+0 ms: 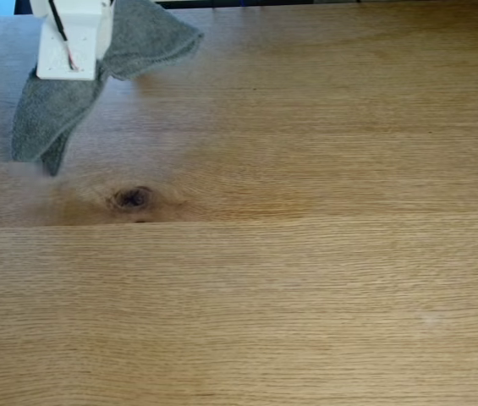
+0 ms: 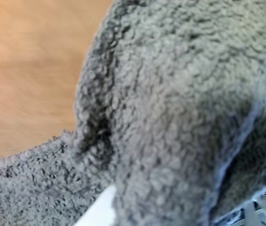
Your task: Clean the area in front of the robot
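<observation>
White plastic robot arm [image 1: 74,38] with black and red wires at far left of the fixed view, above pale wooden bench [image 1: 306,279]. Grey fluffy cloth [image 1: 61,106] draped around the gripper, hanging down to the bench surface (lower tip blurred). Dark knot [image 1: 133,198] in the wood just near of the cloth. Gripper state: closed on the cloth, fingers buried under cloth [image 2: 180,103] in the wrist view.

The robot [image 1: 74,38], a white plastic arm with black and red wires, enters at the fixed view's top left, a grey cloth [image 1: 52,110] draped beneath it, hiding the jaws.
</observation>
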Motion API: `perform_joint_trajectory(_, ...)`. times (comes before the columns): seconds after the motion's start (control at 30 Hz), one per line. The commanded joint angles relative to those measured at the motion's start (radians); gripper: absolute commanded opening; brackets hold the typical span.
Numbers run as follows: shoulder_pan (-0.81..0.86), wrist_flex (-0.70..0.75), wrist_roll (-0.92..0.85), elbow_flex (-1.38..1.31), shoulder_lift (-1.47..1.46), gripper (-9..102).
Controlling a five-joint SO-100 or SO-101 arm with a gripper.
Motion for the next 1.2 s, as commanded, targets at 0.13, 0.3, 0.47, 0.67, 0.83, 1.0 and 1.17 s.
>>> perform_joint_trajectory(0.13, 0.219, -0.270, -0.135, 0.176, 0.012, 0)
perform_joint_trajectory(0.3, 0.241, -0.468, -0.014, 0.279, 0.032, 29)
perform_joint_trajectory(0.47, 0.209, -0.552, 0.005, 0.337, 0.110, 37)
perform_joint_trajectory(0.67, 0.060, -0.489, 0.032, 0.345, 0.256, 29)
perform_joint_trajectory(0.83, -0.179, -0.379, 0.100, 0.351, 0.394, 12)
perform_joint_trajectory(1.0, -0.449, -0.252, 0.213, 0.354, 0.506, 0)
perform_joint_trajectory(1.17, -0.630, -0.225, 0.437, 0.356, 0.595, 0)
